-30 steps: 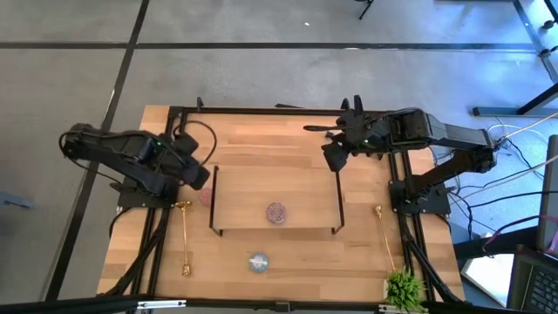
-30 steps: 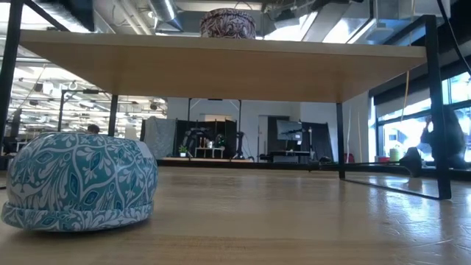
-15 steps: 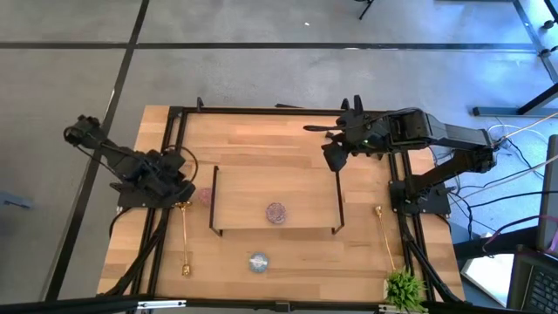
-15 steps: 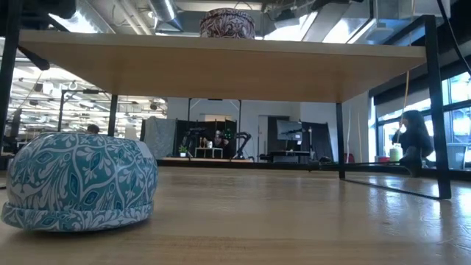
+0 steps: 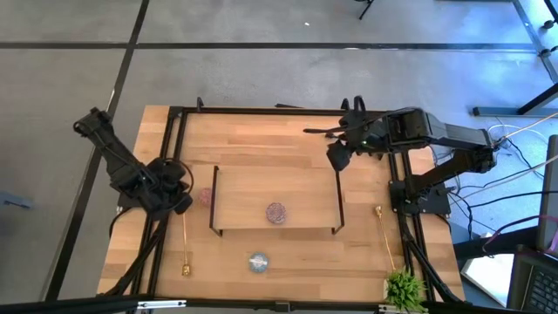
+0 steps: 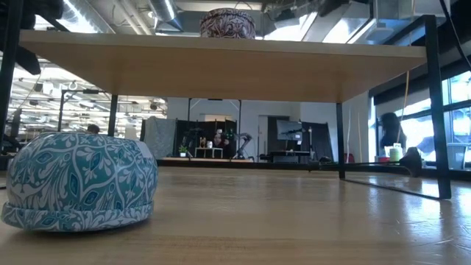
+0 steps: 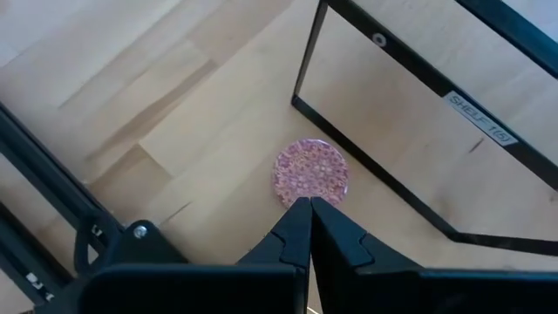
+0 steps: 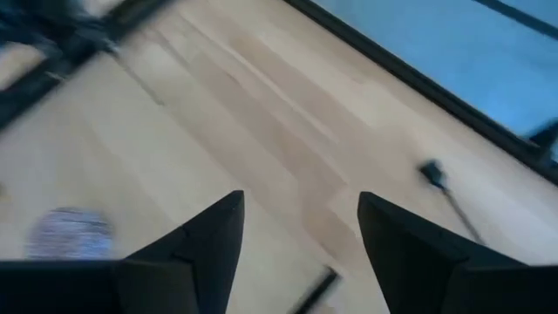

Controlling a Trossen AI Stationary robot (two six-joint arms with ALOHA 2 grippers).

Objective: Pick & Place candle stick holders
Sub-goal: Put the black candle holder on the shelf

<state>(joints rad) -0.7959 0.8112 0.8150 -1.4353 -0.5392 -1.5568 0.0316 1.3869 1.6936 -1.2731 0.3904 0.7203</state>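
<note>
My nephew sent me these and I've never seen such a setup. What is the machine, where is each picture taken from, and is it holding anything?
Two dark robot arms work at a wooden table. One picture looks straight down, one looks level across the tabletop, and two come from cameras on the wrists. The left tool is shut and empty, well above the table, to the left of a pink round holder beside a raised wooden shelf. The right tool is open, holding nothing. A mauve holder sits on the shelf; a blue one and two gold sticks lie on the table.

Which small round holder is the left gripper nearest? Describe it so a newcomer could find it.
Start at the wooden board with black end rails in mid-table. Just outside its left rail, on the tabletop, lies the pink round, nearest the shut left gripper. The mauve round sits on the board; the pale blue one lies nearer the table's front.
</note>
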